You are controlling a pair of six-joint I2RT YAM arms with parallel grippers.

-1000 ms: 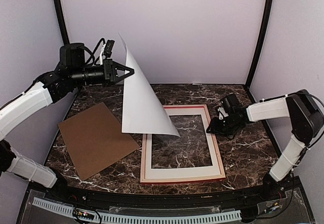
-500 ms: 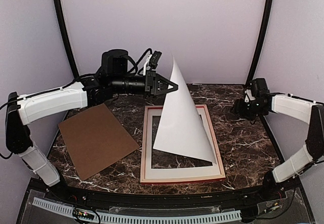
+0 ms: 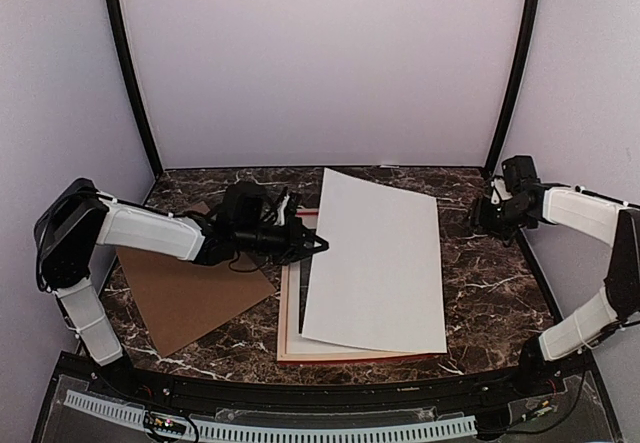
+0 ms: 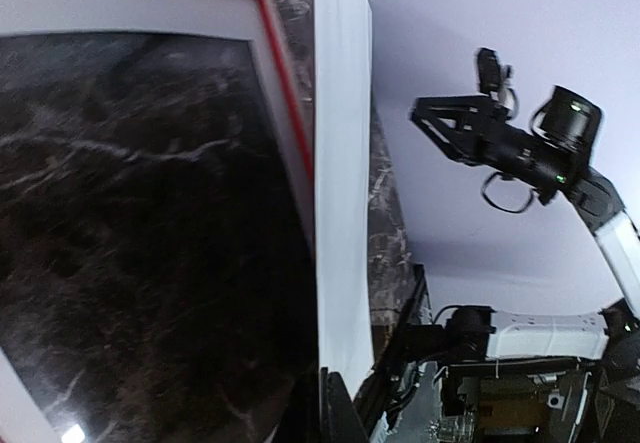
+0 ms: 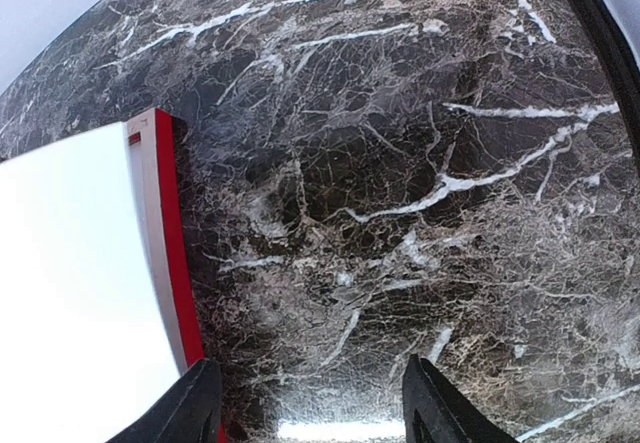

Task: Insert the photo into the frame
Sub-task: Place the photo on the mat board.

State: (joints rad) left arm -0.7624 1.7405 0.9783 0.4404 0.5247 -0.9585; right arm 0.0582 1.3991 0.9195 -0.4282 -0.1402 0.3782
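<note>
Where the photo (image 3: 375, 263) lies blank side up, skewed across the frame (image 3: 290, 318) at the middle of the counter (image 3: 490, 293), my left claw (image 3: 318, 244) pinches its left edge, closed on the paper. My right claw (image 3: 484, 215) hovers well apart near the far right corner, fingers spread, holding nothing.

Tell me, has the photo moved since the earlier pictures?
Yes. The photo dropped from upright to nearly flat over the frame, left edge in the left claw.
</note>
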